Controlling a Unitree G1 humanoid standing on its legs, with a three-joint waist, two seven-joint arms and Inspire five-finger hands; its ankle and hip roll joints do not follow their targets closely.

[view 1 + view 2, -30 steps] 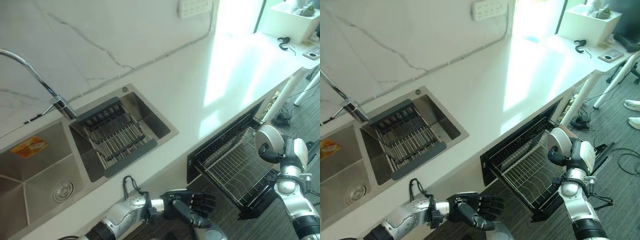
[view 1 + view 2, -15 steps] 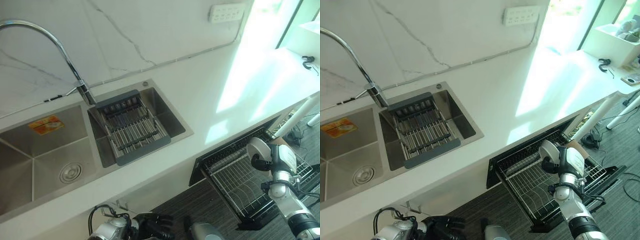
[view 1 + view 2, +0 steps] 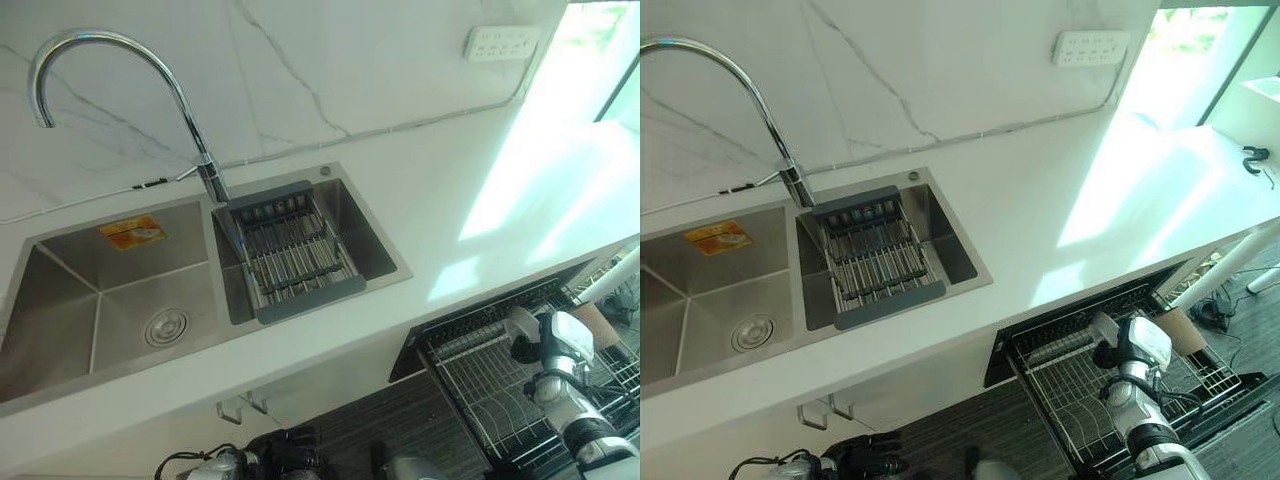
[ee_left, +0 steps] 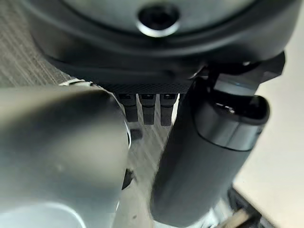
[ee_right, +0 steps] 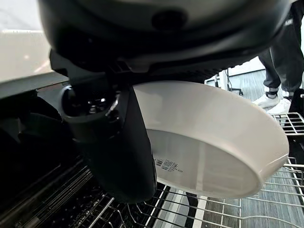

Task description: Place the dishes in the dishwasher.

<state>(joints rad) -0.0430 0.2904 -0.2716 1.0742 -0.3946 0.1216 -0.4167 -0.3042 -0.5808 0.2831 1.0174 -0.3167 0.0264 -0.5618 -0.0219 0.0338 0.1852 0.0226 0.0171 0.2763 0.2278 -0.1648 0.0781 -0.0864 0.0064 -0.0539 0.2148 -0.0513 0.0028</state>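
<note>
Low at seven o'clock, the left hand [image 3: 868, 458] hangs below the countertop [image 3: 440, 210], its fingers [image 4: 148, 108] open and holding nothing. Centrally, the sink [image 3: 120, 290] and its drying rack [image 3: 292, 255] sit under the faucet [image 3: 150, 80]. At four o'clock the right hand [image 3: 1118, 352] clamps a white plate [image 5: 213, 137] above the dishwasher rack [image 3: 1070, 385]; the right wrist view adds a person's legs [image 5: 280, 52] behind.
</note>
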